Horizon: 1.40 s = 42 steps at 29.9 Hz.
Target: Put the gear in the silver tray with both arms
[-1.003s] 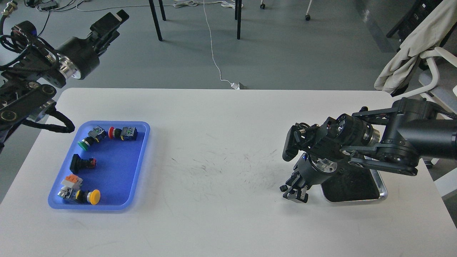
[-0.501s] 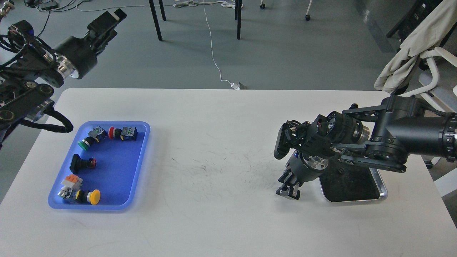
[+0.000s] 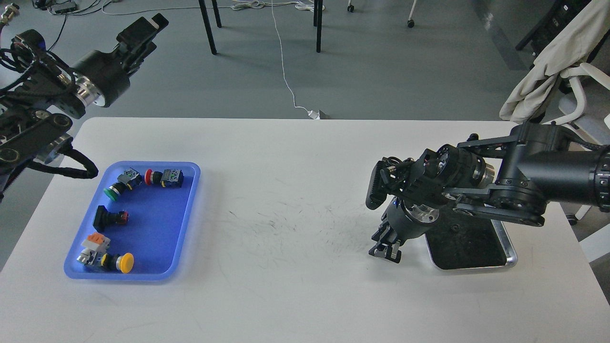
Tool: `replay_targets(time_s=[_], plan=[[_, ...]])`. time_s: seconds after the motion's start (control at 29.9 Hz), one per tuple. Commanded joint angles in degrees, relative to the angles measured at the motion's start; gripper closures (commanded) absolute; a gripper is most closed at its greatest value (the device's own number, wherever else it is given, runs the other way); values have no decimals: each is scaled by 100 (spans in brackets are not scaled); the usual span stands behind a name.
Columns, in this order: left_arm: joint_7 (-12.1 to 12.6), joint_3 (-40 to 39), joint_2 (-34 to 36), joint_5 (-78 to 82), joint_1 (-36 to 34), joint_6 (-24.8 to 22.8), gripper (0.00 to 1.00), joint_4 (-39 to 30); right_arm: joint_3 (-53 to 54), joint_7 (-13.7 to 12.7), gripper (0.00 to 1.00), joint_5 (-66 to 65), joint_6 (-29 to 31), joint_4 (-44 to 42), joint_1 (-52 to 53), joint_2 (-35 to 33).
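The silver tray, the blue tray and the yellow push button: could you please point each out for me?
silver tray (image 3: 510, 247): head view, on its polished right rim.
blue tray (image 3: 157, 224): head view, on its bare floor.
yellow push button (image 3: 127, 263): head view, on its yellow cap.

no readable text, labels or numbers
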Motion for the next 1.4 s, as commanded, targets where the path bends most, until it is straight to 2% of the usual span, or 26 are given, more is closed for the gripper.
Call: replay_targets(time_s=[0.0, 0.5, 0.7, 1.37], plan=[[0, 0, -1, 0, 5, 8, 14, 2, -11, 0, 64, 3, 0, 3, 11, -16], [0, 9, -10, 0, 49, -1, 14, 81, -169, 0, 58, -6, 0, 258, 20, -95], [0, 0, -18, 0, 84, 8, 14, 99, -178, 0, 59, -6, 0, 258, 108, -95], [0, -9, -10, -26, 101, 8, 14, 99, -195, 0, 79, -24, 0, 214, 108, -42]])
